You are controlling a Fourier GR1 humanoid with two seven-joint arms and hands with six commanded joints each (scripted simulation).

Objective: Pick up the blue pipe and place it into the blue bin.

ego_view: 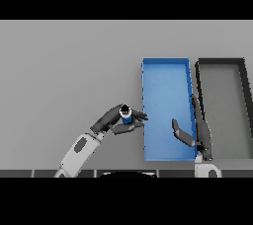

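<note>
Your left hand has its fingers curled round the blue pipe, just beside the blue bin. Your right hand rests straight-fingered over the bin's right wall

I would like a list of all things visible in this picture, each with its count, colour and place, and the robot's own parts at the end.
table: one, grey, fills the view under everything else.
blue bin: one, blue, right of centre on the table, long side running away from the robot.
dark bin: one, black rim with grey inside, directly right of the blue bin, partly cut by the picture edge.
blue pipe: one, blue with a dark top end, held just left of the blue bin's left wall.
left hand: one, dark, on a white and grey arm, fingers curled round the blue pipe.
right hand: one, dark, fingers straight, over the blue bin's right wall near its lower right corner.
</note>
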